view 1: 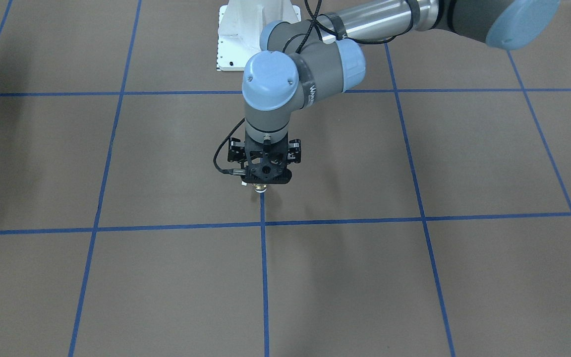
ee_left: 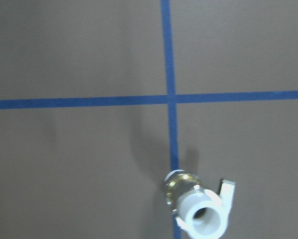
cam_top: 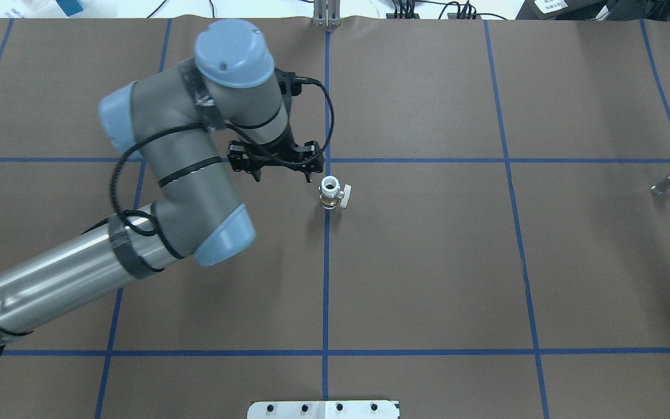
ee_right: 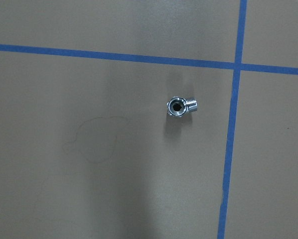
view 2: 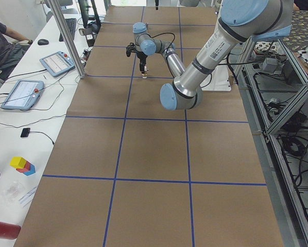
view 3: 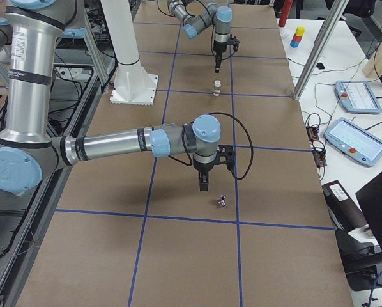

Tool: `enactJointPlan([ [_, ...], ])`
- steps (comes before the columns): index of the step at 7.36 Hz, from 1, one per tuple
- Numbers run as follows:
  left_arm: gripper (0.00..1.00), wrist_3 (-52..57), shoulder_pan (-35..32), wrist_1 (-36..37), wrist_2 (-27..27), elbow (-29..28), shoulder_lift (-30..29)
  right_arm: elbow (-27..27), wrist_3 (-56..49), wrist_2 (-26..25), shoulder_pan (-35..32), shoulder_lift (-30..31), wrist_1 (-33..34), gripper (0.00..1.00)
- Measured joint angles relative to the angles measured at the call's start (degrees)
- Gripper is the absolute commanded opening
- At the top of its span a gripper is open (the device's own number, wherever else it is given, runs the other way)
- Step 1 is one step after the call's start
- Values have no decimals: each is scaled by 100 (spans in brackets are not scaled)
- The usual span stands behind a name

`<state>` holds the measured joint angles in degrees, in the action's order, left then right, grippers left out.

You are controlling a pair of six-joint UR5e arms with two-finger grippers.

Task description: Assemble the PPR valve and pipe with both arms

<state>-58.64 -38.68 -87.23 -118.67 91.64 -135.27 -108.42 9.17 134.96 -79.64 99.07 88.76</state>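
- Seen from the table's right end, the right arm (view 3: 114, 144) is nearest: a smooth silvery tube with grey joints and pale blue caps. Its forearm runs level over the table and the wrist turns down. The black right gripper (view 3: 204, 185) points straight at the surface. I cannot tell whether its fingers are parted or closed.
- Just beside that gripper and not touching it, the pipe (ee_right: 181, 106) rests on the table (cam_top: 428, 262). It is a short stub of shiny metal, with a round dark mouth towards the wrist camera and fine threads at its other end.
- The table is matte brown paper, marked into squares by blue tape lines (cam_top: 325, 279).
- Further on, the white bolted pedestal (view 3: 132, 83) stands at the robot's edge.
- Well apart from the pipe, the valve (ee_left: 199, 209) stands upright on a tape line near a crossing. Its white plastic collar with a round mouth is uppermost, the brass body sits under it, and a pale lever is at one side. Nothing grips it.
- Farthest, the left arm (cam_top: 79, 273) reaches in at a slant with its wrist joints folded. The left gripper (view 1: 265, 171) hangs downward above the valve. Its fingers are hidden, so I cannot tell their spacing.
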Motion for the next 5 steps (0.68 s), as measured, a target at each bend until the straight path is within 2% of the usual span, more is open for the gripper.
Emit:
enactJointPlan([
  [2, 100, 529, -242, 60, -9, 1097, 1001, 415, 196, -11, 182, -178, -337, 99],
  [3, 100, 775, -369, 66, -15, 1446, 1370, 694, 308, -40, 254, -349, -466, 97],
  [5, 100, 1124, -574, 96, -23, 1705, 1725, 1318, 404, -144, 385, -817, -572, 97],
])
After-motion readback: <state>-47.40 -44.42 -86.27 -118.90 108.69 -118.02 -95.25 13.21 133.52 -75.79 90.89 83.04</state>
